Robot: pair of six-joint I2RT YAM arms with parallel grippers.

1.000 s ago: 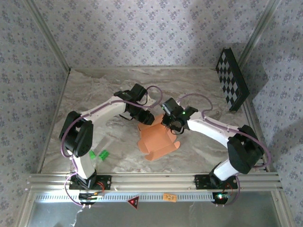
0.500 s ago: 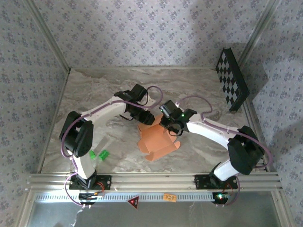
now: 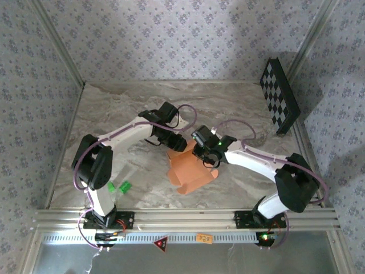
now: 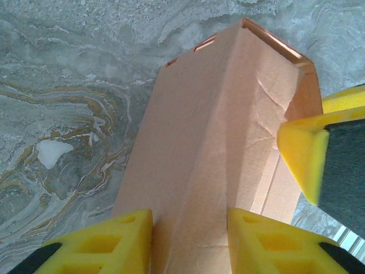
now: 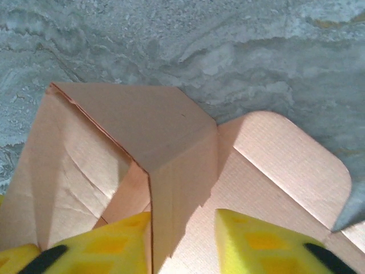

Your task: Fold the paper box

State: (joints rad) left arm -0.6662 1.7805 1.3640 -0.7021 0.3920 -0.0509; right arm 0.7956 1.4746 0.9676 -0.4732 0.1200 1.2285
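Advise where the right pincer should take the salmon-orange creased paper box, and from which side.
I'd take the salmon-orange creased paper box by its raised folded wall, coming straight down from above with the right pincer straddling the crease. That wall stands up off the marble table; the rounded flap lies flat, offering no edge.

place: robot lab cell | evidence: checkerboard panel point(image 3: 279, 96), aluminium frame point(image 3: 182, 217)

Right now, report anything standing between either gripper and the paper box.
Nothing visible stands in the way. The left gripper is closed on a raised fold of the paper box, and the right gripper straddles another fold, jaws apart. The green pieces lie aside, near the left arm's base.
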